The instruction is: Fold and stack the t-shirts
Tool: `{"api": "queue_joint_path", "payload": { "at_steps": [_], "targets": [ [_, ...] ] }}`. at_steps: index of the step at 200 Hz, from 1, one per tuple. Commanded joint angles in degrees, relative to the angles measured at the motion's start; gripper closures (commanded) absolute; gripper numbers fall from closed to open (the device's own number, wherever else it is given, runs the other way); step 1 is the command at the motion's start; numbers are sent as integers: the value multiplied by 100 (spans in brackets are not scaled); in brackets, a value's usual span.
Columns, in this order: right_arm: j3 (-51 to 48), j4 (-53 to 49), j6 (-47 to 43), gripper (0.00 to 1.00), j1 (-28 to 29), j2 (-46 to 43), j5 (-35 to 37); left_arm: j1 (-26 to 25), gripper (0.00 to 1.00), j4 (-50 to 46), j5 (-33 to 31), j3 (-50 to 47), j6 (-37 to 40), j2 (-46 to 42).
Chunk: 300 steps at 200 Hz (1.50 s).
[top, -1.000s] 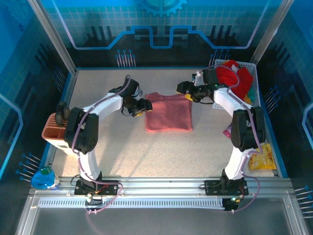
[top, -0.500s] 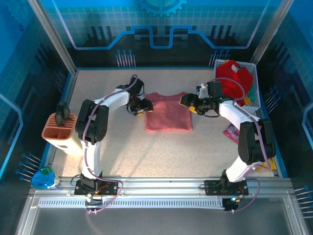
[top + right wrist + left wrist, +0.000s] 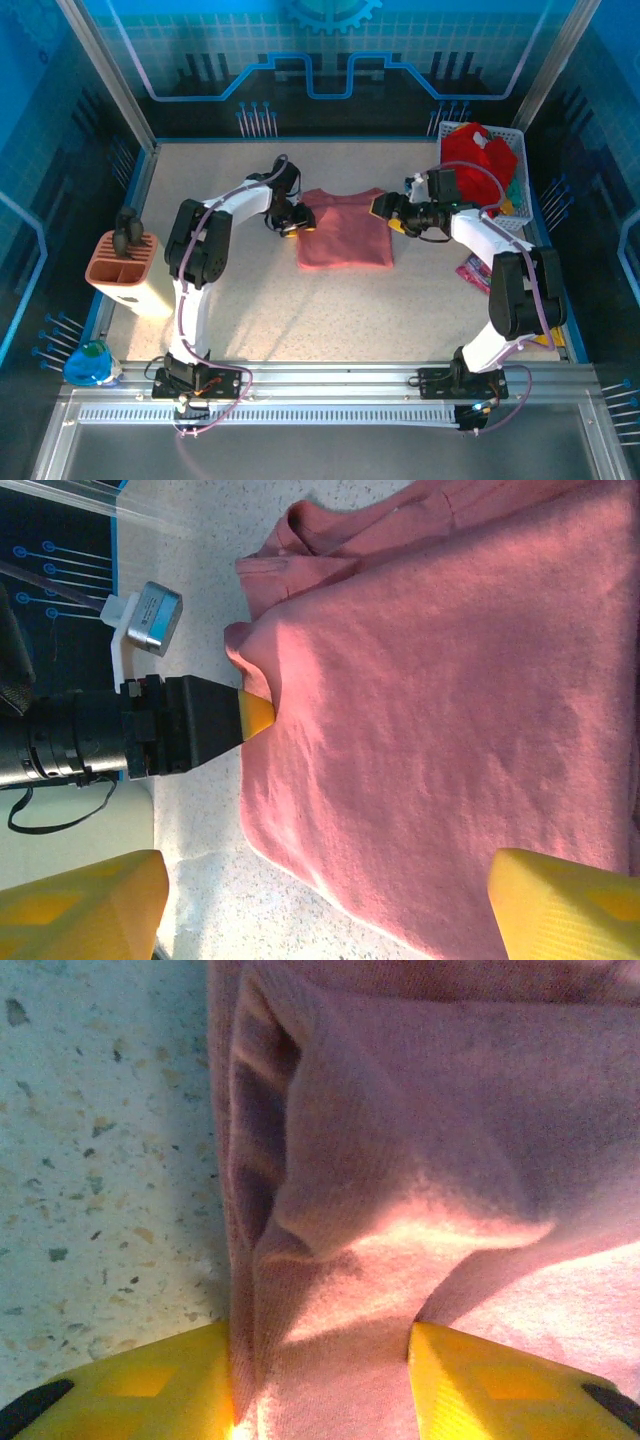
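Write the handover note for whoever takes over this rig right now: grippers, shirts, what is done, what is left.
Left gripper: fingers sit either side of a fold about midway along the left edge of the dusty salmon-pink cloth t-shirt; a firm grip is not clear.
Right gripper: open, over that shirt's far-right corner.
The pink shirt lies mid-table, roughly rectangular, seemingly part folded. The bright red cloth t-shirt sits heaped in the white plastic basket at the far right.
Done: at most early folds on the pink one.
Left: finish folding it, fetch and fold the red one, stack both.
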Motion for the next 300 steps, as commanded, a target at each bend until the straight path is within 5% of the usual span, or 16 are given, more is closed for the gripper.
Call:
{"api": "queue_joint_path", "payload": {
  "at_steps": [1,26,88,174,205,235,256,300],
  "targets": [
    [-150,160,117,16,-126,-73,-247,-222,55,-264,85,244,111,272],
    [-181,167,121,16,-166,-103,-281,-222,60,-410,-83,319,111,371],
    [-294,80,50,17,-284,-242,-321,-12,92,-1248,-1092,542,502,334],
    [-493,-1,-47,17,-334,-284,-352,1017,96,-1794,-3600,-370,1501,-544],
    [-506,-59,-77,17,-333,-270,-408,1241,83,-1907,-4712,-193,1674,-366],
    [-453,-291,-231,17,-333,-344,-387,1345,64,-2174,-4906,178,1491,-243],
    [-480,-272,-204,17,-338,-368,-398,1303,46,-2229,-4745,319,1351,-368],
    [-598,-90,-83,17,-337,-380,-451,646,44,-2332,-3798,520,958,-689]
  ]
}}
